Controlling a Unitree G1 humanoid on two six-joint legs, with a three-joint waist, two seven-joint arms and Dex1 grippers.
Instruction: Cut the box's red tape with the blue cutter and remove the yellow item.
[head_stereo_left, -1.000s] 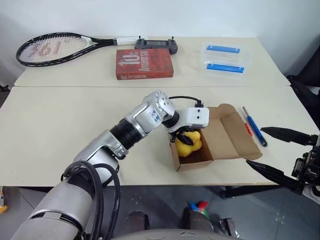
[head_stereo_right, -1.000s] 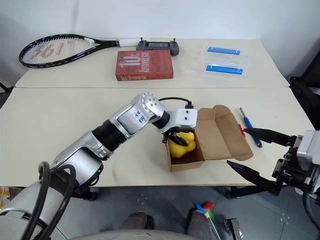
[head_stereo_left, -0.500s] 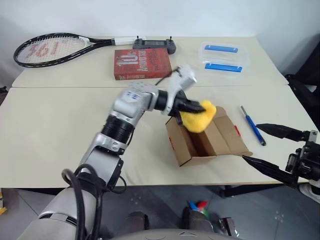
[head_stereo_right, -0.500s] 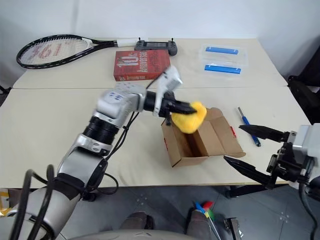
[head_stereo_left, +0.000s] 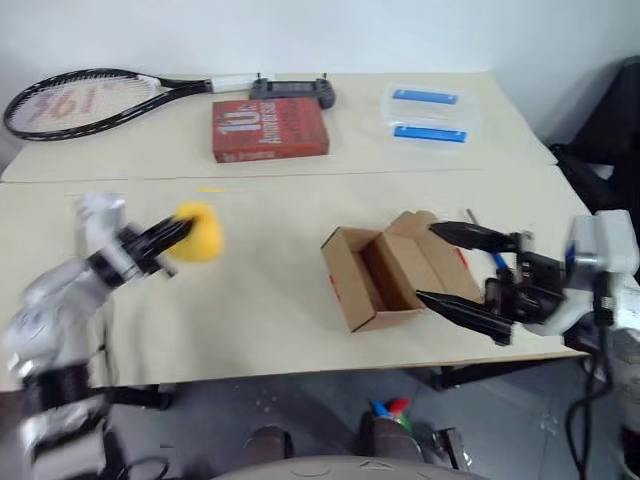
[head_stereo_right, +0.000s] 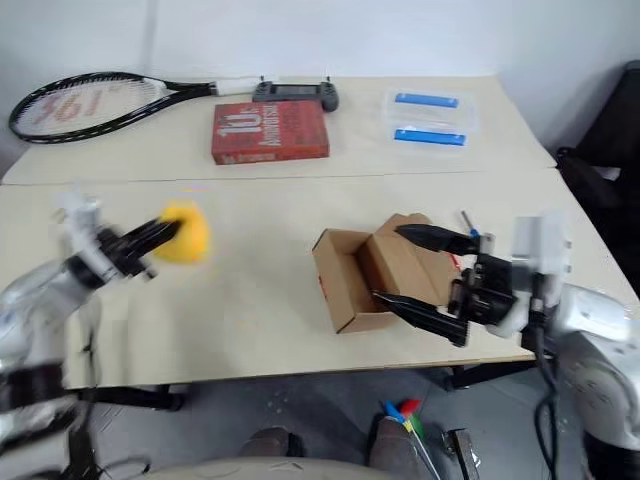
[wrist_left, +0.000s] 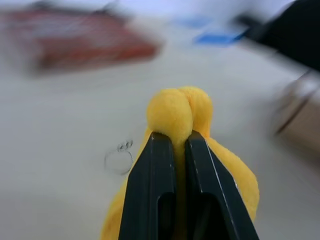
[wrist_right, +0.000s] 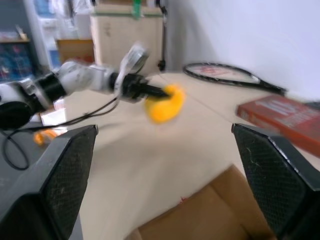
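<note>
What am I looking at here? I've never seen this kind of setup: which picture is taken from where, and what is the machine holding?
It is a two-armed humanoid robot at a table. The two wide pictures come from cameras in its head, looking down. The other two come from cameras on its wrists, looking along each arm's black jaws. The left gripper is shut on the yellow item, held above the table, away from the box. The right gripper is open, jaws wide, at the opened box. The blue cutter lies beyond that gripper. At the back lie a racket, a red book, a controller and clear containers.
</note>
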